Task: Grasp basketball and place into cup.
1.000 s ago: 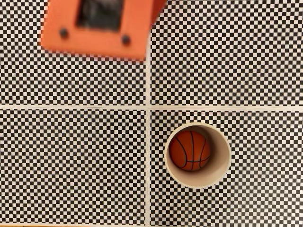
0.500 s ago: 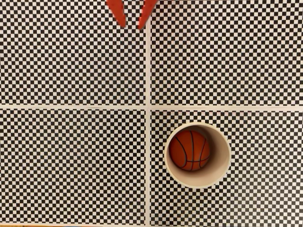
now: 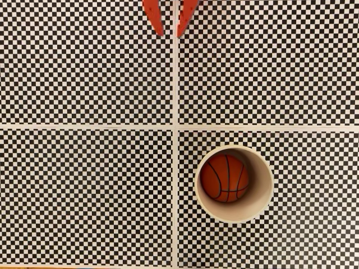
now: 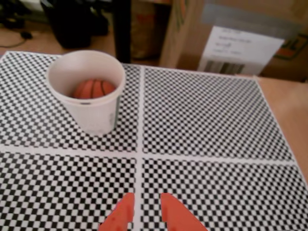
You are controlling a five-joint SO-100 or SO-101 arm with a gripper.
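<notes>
The orange basketball (image 3: 225,178) with black seams rests inside the cream-white cup (image 3: 259,205), which stands upright on the checkered mat. In the wrist view the basketball (image 4: 94,89) shows low inside the cup (image 4: 96,115) at the far left. My gripper (image 3: 169,32) pokes in from the top edge of the fixed view, far from the cup, its two orange fingertips slightly apart with nothing between them. In the wrist view the gripper (image 4: 145,198) comes in from the bottom edge, open and empty.
A black-and-white checkered mat (image 3: 84,190) split by white lines covers the table. Beyond its far edge in the wrist view stand a cardboard box (image 4: 240,38) with a white label and a dark post (image 4: 121,29).
The arm has drawn back toward the top edge; its orange body left the fixed view, leaving the two fingertips, which shifted slightly right. Ball and cup have not moved.
</notes>
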